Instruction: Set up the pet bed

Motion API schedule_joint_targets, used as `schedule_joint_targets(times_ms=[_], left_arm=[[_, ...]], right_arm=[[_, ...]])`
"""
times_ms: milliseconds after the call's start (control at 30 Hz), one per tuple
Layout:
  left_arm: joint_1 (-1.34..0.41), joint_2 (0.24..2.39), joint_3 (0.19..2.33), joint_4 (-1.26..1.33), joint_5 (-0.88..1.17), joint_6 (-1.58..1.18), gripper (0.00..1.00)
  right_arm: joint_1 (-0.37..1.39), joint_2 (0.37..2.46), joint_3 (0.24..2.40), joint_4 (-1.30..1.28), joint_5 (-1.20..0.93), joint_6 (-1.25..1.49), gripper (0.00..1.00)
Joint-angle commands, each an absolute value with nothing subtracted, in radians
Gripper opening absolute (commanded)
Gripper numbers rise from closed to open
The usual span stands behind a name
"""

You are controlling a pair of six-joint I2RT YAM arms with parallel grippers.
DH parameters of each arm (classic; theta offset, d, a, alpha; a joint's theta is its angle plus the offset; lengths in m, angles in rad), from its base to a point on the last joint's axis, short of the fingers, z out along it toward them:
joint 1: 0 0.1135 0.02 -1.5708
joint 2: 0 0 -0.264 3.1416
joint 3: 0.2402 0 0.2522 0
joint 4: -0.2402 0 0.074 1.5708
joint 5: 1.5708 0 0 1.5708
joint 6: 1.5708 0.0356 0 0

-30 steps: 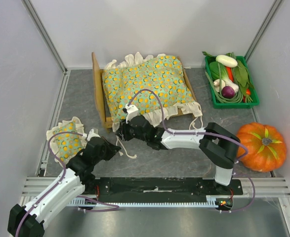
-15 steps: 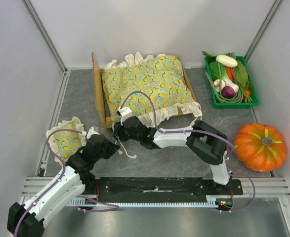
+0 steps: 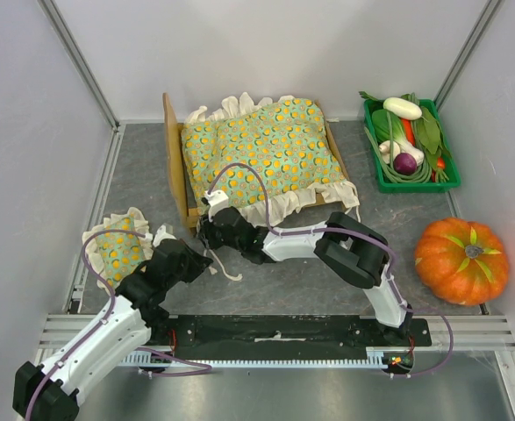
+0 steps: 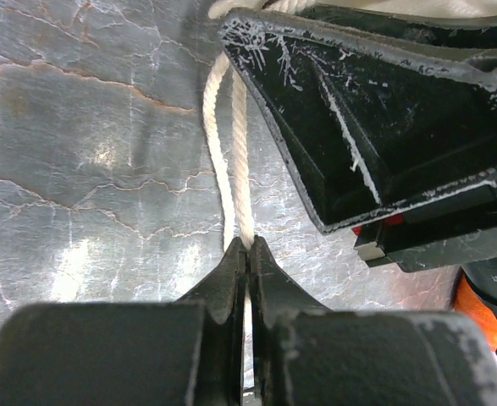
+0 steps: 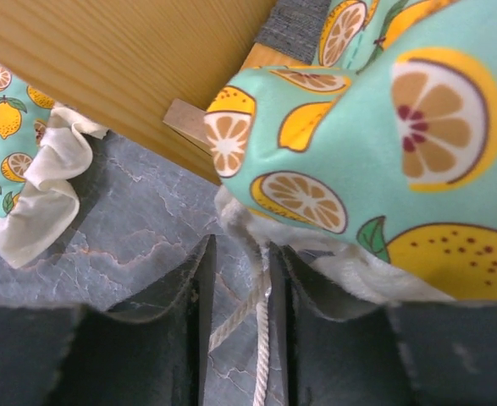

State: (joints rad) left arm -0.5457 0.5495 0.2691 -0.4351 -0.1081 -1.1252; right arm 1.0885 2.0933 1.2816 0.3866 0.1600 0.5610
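Filling pet bed (image 3: 172, 158): frilled cushion (image 3: 266, 149); green crate (image 3: 415, 186) holding vegetables (image 3: 404, 133).

i had the left arm (image 3: 108, 338) stretched low from its base toward centre, wrist tilted about halfway down. left gripper (image 4: 246, 249) pinched tight on a white cord (image 4: 231, 152). right arm (image 3: 354, 254) was folded sharply at the elbow, forearm reaching leftward across the front. right gripper (image 5: 235, 254) had its fingers (image 5: 189, 288) parted by a narrow gap. both grippers sat close together.
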Motion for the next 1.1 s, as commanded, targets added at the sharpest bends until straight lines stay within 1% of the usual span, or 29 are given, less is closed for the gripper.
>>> schedule_joint_targets(times_ms=[0,33,67,133,167,267,467,667,767,800,1067], left_arm=[[-0.543,0.541,0.316,-0.449,-0.147,-1.085,0.02],[-0.543,0.545,0.322,-0.456,-0.147,-1.083,0.02],[-0.543,0.545,0.325,-0.457,-0.152,-1.081,0.02],[-0.543,0.548,0.333,-0.469,-0.158,-1.080,0.02],[-0.543,0.546,0.336,-0.471,-0.163,-1.080,0.02],[-0.543,0.549,0.354,-0.497,-0.181,-1.075,0.02],[-0.538,0.546,0.388,-0.543,-0.218,-1.057,0.02],[-0.532,0.540,0.380,-0.545,-0.225,-1.057,0.02],[-0.529,0.540,0.380,-0.538,-0.221,-1.057,0.02],[-0.529,0.541,0.380,-0.535,-0.219,-1.055,0.02],[-0.512,0.528,0.434,-0.586,-0.256,-1.019,0.02]], right_arm=[[1.083,2.109,1.292,0.459,0.196,0.535,0.33],[1.083,2.106,1.283,0.489,0.192,0.534,0.28],[1.080,2.103,1.263,0.501,0.186,0.532,0.16],[1.080,2.083,1.247,0.517,0.183,0.528,0.11],[1.081,2.074,1.230,0.523,0.183,0.523,0.05],[1.075,2.030,1.191,0.528,0.169,0.515,0.00],[1.066,1.944,1.105,0.557,0.098,0.514,0.00],[1.060,1.882,1.068,0.578,0.031,0.531,0.00],[1.045,1.879,1.062,0.597,0.000,0.552,0.02],[1.034,1.879,1.058,0.627,-0.041,0.558,0.03],[0.974,1.852,0.988,0.725,-0.181,0.655,0.00]])
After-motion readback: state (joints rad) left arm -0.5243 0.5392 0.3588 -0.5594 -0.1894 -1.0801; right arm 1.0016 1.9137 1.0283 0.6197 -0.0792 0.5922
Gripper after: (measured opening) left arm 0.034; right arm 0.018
